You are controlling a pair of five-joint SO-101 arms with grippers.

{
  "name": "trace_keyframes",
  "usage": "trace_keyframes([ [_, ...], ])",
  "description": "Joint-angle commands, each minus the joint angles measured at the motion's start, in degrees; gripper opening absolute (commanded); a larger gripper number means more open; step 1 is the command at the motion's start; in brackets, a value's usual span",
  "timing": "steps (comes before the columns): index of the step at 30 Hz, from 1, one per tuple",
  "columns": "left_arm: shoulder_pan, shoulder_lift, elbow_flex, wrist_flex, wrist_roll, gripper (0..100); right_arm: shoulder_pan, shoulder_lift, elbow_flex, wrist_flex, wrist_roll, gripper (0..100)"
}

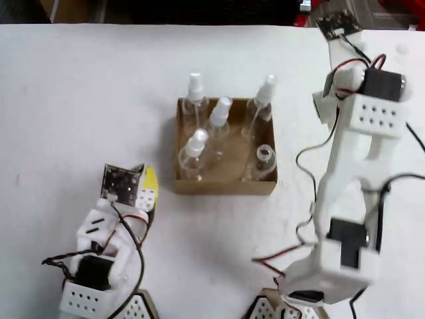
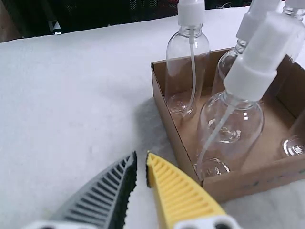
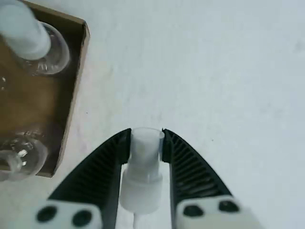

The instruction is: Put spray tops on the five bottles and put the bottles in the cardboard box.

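Observation:
The cardboard box (image 1: 226, 186) sits mid-table with five clear bottles in it. Several carry white spray tops, such as the one at the front left (image 1: 194, 153). The front right bottle (image 1: 264, 156) has a bare open neck; it is also in the right wrist view (image 3: 19, 155). My right gripper (image 3: 145, 136) hangs over bare table to the right of the box, shut on a white spray top (image 3: 143, 162) with its tube pointing down. My left gripper (image 2: 141, 162) is shut on nothing, low beside the box's front left corner (image 1: 147, 189).
The right arm (image 1: 358, 113) stretches along the table's right side, with its cables trailing near the box's right wall (image 3: 71, 95). White tabletop lies open to the left of the box (image 2: 167, 119) and behind it. A dark edge bounds the table's far side.

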Motion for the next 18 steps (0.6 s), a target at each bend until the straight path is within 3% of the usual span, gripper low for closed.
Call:
trace_keyframes([
  [1, 0.31, -0.48, -0.09, 0.44, -0.79, 4, -0.92, -12.44, -2.02, 1.45, -4.04, 1.5],
  [7, 0.31, -0.48, -0.09, 0.53, -0.79, 4, -0.92, -20.0, -2.02, 1.45, -14.86, 1.5],
  [18, 0.31, -0.48, -0.09, 0.62, -0.79, 4, -1.01, -25.63, -1.93, -0.48, -24.18, 1.5],
])
